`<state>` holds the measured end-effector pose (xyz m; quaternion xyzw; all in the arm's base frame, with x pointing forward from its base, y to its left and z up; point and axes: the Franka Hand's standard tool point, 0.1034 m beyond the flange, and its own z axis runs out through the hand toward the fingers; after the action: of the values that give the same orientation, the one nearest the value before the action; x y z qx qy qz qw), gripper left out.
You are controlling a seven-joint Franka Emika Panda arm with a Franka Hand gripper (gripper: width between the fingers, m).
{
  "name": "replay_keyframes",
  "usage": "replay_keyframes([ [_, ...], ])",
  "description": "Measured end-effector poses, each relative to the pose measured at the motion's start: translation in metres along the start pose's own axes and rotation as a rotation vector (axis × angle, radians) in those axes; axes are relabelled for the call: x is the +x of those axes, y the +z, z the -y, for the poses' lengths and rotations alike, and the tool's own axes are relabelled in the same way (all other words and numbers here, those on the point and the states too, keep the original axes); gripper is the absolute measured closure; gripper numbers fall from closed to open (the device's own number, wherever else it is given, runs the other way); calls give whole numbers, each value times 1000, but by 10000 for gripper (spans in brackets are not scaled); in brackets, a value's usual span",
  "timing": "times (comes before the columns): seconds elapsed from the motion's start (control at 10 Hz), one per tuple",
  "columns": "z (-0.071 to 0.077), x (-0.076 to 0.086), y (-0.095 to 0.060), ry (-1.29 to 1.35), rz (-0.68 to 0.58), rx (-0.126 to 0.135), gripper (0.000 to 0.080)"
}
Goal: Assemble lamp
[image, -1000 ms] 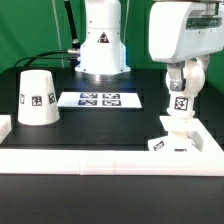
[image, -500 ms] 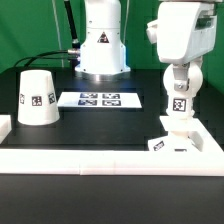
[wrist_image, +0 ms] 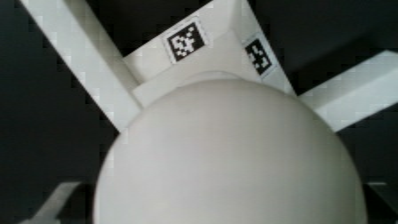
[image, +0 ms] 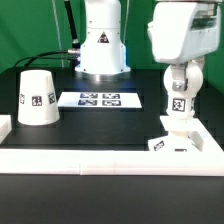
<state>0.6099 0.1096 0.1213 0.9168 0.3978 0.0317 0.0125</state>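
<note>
The white tapered shade stands wide mouth down on the dark tabletop at the exterior view's left, with a black-and-white tag on its side. Well apart from it, at the exterior view's right, the flat square base lies tags up. The bulb stands upright over the base, apparently resting on it. In the wrist view its smooth round head fills most of the picture, with the tagged base behind.
</note>
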Motion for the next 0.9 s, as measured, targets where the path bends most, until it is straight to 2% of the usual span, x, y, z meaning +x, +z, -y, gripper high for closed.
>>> replay_keyframes([
  [0.5, -1, 1, -1, 508, -2, -2, 222],
  [0.6, -3, 4, -1, 524, -30, -13, 222],
  [0.9, -5, 3, -2, 727, -32, -11, 220],
])
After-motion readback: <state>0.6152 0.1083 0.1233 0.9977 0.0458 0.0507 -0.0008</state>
